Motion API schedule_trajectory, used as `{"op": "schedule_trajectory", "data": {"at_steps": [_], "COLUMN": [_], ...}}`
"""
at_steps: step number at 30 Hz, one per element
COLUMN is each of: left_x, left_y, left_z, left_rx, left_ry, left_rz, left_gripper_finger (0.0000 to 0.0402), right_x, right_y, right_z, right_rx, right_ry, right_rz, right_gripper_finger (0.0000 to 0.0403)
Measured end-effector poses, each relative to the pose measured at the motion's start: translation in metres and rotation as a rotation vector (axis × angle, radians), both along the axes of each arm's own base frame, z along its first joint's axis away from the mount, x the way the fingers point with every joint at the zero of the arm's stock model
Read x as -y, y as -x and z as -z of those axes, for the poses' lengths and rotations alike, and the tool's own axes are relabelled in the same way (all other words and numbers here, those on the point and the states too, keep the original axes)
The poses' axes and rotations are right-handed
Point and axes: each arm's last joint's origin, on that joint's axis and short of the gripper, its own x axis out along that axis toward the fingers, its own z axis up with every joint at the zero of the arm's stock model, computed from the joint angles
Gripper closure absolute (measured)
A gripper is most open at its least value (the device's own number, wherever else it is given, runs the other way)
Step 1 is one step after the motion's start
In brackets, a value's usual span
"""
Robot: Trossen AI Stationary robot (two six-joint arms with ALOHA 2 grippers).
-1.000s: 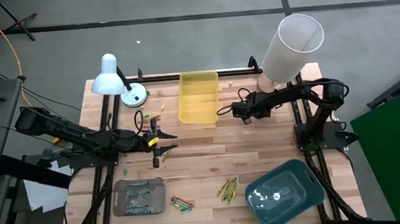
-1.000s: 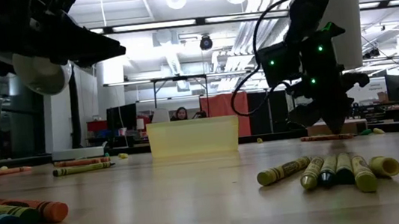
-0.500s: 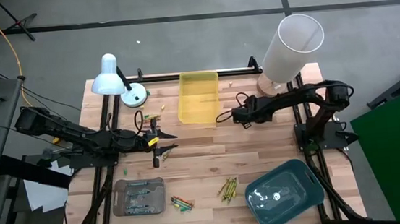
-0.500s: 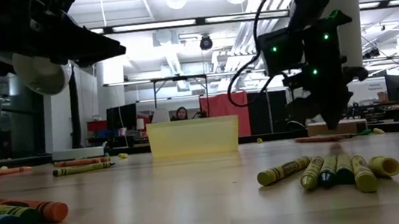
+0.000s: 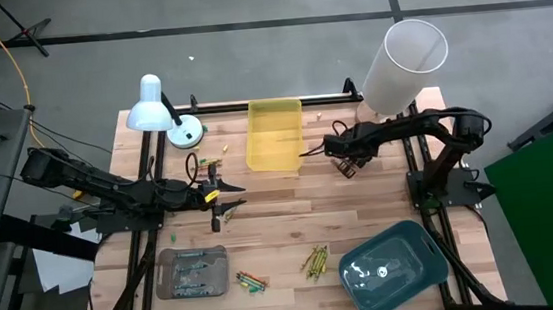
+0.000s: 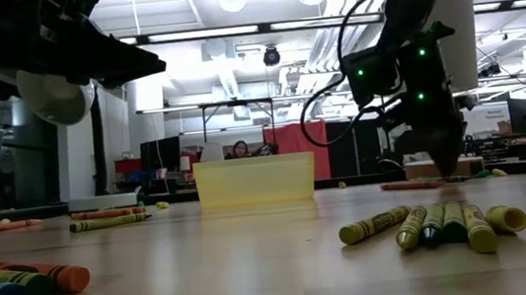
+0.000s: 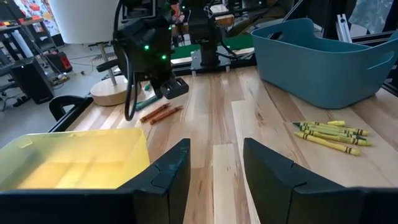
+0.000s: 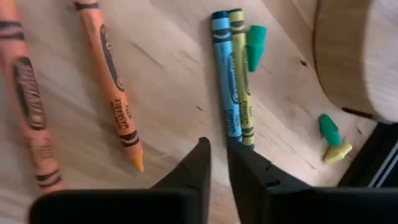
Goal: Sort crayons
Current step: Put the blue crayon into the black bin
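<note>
The right gripper (image 8: 217, 163) points down over pale wooden planks near the table's (image 5: 361, 203) right edge, beside the yellow tray (image 5: 274, 135), its dark fingers spread only a sliver, pinching nothing. Beneath it lie paper-wrapped crayons (image 8: 233, 78), thin waxy sticks: two orange, one blue touching one yellow, plus green stubs. Bare wood surrounds them. The left gripper (image 5: 229, 204) hangs near the left edge, fingers parted, empty.
</note>
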Motion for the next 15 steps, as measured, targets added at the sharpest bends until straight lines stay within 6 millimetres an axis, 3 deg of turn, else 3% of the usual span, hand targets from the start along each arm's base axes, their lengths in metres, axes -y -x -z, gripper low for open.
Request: {"op": "schedule_trajectory", "data": {"at_steps": [7, 15], "left_x": [0.0, 0.0], "left_y": [0.0, 0.0], "left_z": [0.0, 0.0], "left_rx": [0.0, -0.001], "left_ry": [0.0, 0.002], "left_rz": [-0.001, -0.002], "left_gripper_finger": [0.0268, 0.0268], "right_x": [0.012, 0.024], "right_y": [0.002, 0.007], "right_z": [0.001, 0.002], "right_rx": [0.023, 0.054], "right_ry": [-0.043, -0.126], "right_rz": [-0.023, -0.015], "right_gripper_finger": [0.0261, 0.025]}}
